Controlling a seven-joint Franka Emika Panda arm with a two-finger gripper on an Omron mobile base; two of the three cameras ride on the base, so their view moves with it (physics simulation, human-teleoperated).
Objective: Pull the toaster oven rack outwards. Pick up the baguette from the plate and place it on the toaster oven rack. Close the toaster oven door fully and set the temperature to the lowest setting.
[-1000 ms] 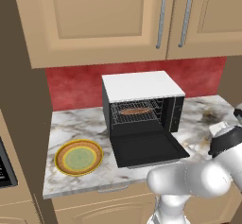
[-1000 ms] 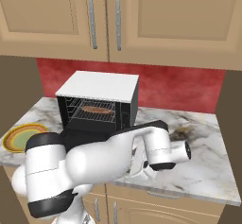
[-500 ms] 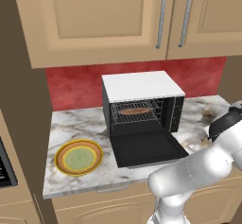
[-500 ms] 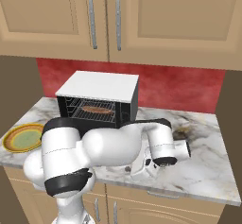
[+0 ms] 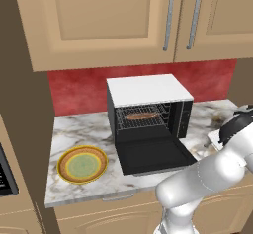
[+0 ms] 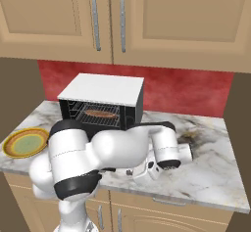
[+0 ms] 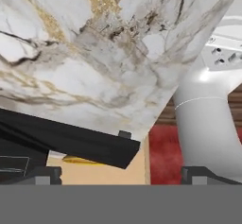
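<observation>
The pincer hangs low over the marbled desk with its two tips spread wide apart and nothing between them. In the hand view the black toaster oven door lies just beside it, dropped flat. Beyond the open door the toaster oven stands against the red wall, and the baguette lies on the toaster oven rack inside the cavity. Far past the oven, well apart from the pincer, sits the plate, bare.
</observation>
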